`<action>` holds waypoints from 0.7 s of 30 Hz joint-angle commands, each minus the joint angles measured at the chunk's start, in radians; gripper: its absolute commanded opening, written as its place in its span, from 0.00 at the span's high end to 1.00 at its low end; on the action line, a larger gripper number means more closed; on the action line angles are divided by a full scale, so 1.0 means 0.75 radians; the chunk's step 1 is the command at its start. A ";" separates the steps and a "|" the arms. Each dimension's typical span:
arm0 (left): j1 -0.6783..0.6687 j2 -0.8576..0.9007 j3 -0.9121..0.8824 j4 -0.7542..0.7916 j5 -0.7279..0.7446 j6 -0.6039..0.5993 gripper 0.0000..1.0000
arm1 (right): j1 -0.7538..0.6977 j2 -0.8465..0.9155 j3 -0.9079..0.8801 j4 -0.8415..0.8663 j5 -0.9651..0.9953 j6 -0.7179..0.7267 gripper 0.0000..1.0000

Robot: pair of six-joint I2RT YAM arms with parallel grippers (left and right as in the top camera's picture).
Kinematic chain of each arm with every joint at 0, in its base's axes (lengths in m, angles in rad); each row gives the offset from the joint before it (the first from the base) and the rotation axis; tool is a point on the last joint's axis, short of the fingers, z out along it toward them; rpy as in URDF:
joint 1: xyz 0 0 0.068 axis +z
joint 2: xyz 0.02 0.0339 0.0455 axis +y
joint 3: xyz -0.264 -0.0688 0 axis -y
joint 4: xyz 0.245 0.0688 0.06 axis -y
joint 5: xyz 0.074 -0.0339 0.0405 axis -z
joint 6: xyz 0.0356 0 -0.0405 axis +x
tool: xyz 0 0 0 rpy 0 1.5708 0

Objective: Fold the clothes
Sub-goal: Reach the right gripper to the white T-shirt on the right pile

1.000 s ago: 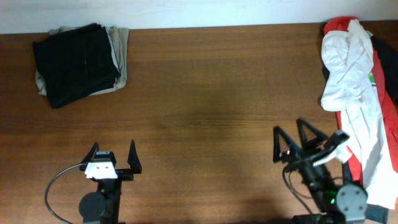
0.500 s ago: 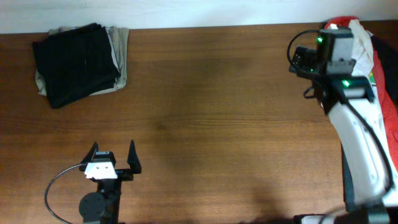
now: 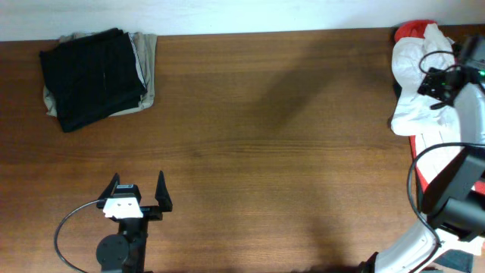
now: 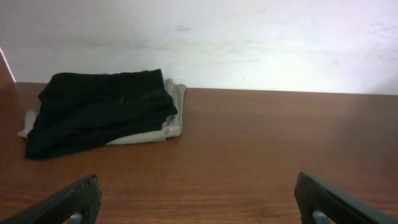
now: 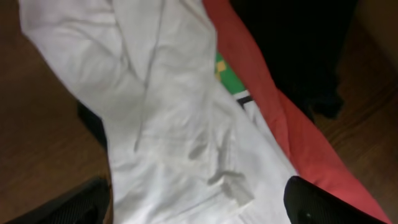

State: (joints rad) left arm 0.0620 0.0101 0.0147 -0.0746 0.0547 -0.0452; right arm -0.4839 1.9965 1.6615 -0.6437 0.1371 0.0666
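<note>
Look to the right edge of the tabletop (image 3: 265,136), up toward the far right corner, for the white T-shirt (image 3: 409,76): crumpled, not yet folded, draped over a red shirt (image 3: 409,32) and beside a black cloth (image 5: 298,50).

From overhead, appears to run lengthwise along that right edge, far to near, with a bunched lump at the far end. From the right wrist, fills the space straight below the right gripper (image 5: 199,208), slanting from upper left to lower right between fingers (image 5: 74,202) spread wide and pinching nothing. No contact with the cloth to be made out; cannot tell the height above it.

Puts the right gripper directly over the T-shirt, so clearly a job for that arm. Leaves the left gripper (image 3: 138,189) well apart at the near edge, left of the middle, fingers likewise spread and empty, facing the folded black and khaki pile (image 3: 95,76) at the far left corner.

Probably calls for a straight drop onto a white fold, a pinch of white alone, then a drag toward the bare middle of the tabletop for spreading flat. Risks catching the red layer too, given thin cloth lying right on it.
</note>
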 commanded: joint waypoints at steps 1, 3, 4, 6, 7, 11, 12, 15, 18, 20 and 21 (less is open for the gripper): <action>0.006 -0.006 -0.008 -0.002 0.001 0.022 0.01 | -0.097 0.074 0.028 0.037 -0.316 -0.010 0.16; 0.006 -0.006 -0.008 -0.002 0.001 0.021 0.01 | -0.129 0.129 0.028 0.072 -0.448 -0.010 0.28; 0.006 -0.006 -0.008 -0.002 0.001 0.021 0.01 | -0.130 0.145 0.028 0.081 -0.448 -0.011 0.28; 0.006 -0.006 -0.008 -0.002 0.001 0.021 0.01 | -0.124 0.210 0.028 0.110 -0.448 -0.010 0.28; 0.006 -0.006 -0.008 -0.002 0.001 0.021 0.01 | -0.122 0.228 0.028 0.123 -0.448 -0.010 0.29; 0.006 -0.006 -0.008 -0.002 0.001 0.021 0.01 | -0.120 0.269 0.028 0.160 -0.447 -0.010 0.42; 0.006 -0.006 -0.008 -0.002 0.001 0.021 0.01 | -0.120 0.273 0.028 0.162 -0.440 -0.010 0.43; 0.006 -0.006 -0.008 -0.002 0.001 0.021 0.01 | -0.120 0.279 0.028 0.171 -0.395 -0.010 0.53; 0.006 -0.006 -0.008 -0.002 0.001 0.021 0.01 | -0.120 0.279 0.028 0.170 -0.373 -0.010 0.54; 0.006 -0.006 -0.008 -0.002 0.001 0.021 0.01 | -0.120 0.279 0.028 0.170 -0.373 -0.010 0.60; 0.006 -0.006 -0.008 -0.002 0.001 0.021 0.01 | -0.120 0.279 0.028 0.169 -0.373 -0.010 0.60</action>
State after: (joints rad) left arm 0.0620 0.0101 0.0147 -0.0746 0.0547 -0.0452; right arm -0.5789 2.1876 1.6653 -0.5186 -0.1558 0.0589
